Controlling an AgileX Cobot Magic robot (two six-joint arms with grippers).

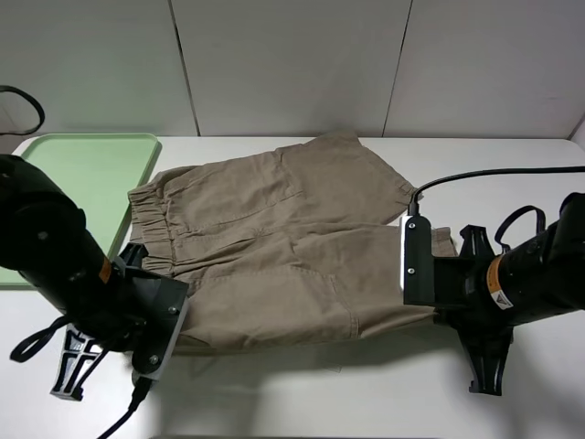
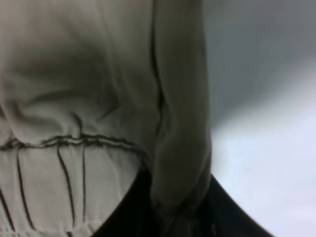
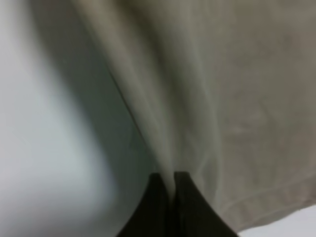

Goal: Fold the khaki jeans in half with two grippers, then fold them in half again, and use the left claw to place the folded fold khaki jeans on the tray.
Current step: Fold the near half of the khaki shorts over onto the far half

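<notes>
The khaki jeans lie spread across the white table, with the gathered waistband to the left and the legs to the right. Their near edge is raised and casts a shadow on the table. My left gripper is shut on the near waistband corner. The left wrist view shows a fold of cloth pinched in the gripper. My right gripper is shut on the near leg hem. The right wrist view shows its black fingertips closed on a ridge of cloth. The pale-green tray lies at the far left and holds nothing.
A black cable runs from the right arm across the table to the right edge. The white table shows in front of the jeans. A grey panelled wall stands behind the table.
</notes>
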